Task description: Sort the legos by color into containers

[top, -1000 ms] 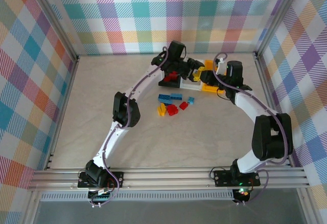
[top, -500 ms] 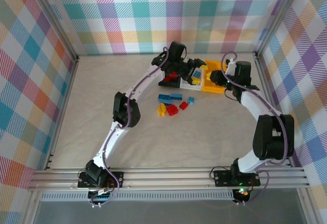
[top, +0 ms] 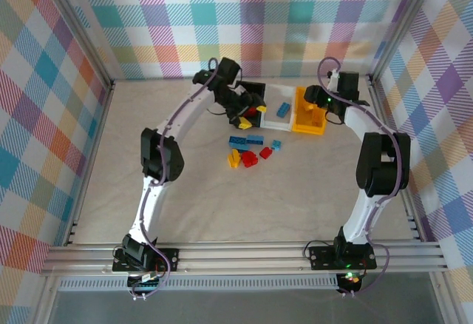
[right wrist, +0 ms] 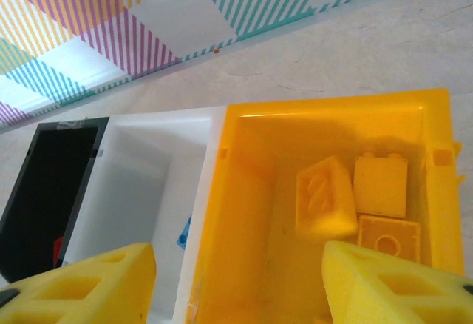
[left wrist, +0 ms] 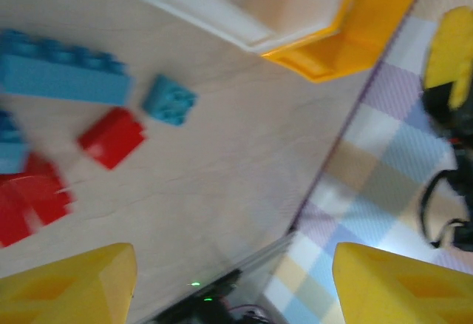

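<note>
1. Just now both end effectors went from pinched to open, so this reads as two drops finished at once.
2. Left end effector (left wrist: 235,276): jaws wide, nothing between them. It has swung off the white bin (top: 275,123) to the black bin (top: 255,87), which sits hard against the white bin's left side.
3. A blue brick (top: 283,109) now lies inside the white bin. Judged: that's the left arm's delivery.
4. Right end effector (right wrist: 236,272): jaws wide, empty, hanging over the yellow-orange bin (right wrist: 332,104), which sits against the white bin's right side. Three yellow bricks (right wrist: 325,194) lie inside, one tilted.
5. The black bin holds at least one red brick (top: 255,109).
6. Left to sort, loose on the desk (top: 185,191) on the near side of the white bin:
   - long blue brick (left wrist: 63,76)
   - small blue brick (left wrist: 168,100)
   - red brick (left wrist: 111,137) and more red beside it
   - one yellow brick (top: 233,159)
7. Meaning: colours match the bins so far, and the task looks roughly half done. Both arms are free for the next pick from that pile.
</note>
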Controlling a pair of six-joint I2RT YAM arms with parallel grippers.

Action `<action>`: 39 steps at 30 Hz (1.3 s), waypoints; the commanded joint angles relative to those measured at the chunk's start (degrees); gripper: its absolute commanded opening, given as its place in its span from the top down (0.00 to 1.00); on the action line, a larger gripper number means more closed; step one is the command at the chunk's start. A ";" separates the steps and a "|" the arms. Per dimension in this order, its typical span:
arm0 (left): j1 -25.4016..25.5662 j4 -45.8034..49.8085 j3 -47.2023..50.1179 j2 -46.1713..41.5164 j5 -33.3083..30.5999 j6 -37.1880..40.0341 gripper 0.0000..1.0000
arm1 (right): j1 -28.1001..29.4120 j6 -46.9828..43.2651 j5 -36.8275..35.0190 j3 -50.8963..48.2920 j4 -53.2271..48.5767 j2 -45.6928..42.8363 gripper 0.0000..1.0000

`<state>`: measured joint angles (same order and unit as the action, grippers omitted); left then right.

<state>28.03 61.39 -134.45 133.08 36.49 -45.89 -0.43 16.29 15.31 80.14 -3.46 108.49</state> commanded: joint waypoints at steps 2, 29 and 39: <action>0.36 8.00 9.04 -7.09 -8.91 13.59 0.29 | 2.36 -6.84 7.87 1.37 -7.99 -5.31 0.38; -2.11 -2.54 18.24 -3.00 -18.01 20.82 0.36 | 18.83 -7.98 14.50 -14.51 -16.79 -9.14 0.26; -2.28 0.51 8.16 6.27 -20.34 21.25 0.36 | 18.76 -8.93 13.76 -12.33 -19.89 -9.04 0.25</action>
<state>26.30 58.85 -124.33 138.15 18.04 -25.87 18.20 8.12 28.99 66.28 -21.12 99.50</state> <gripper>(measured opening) 0.640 0.747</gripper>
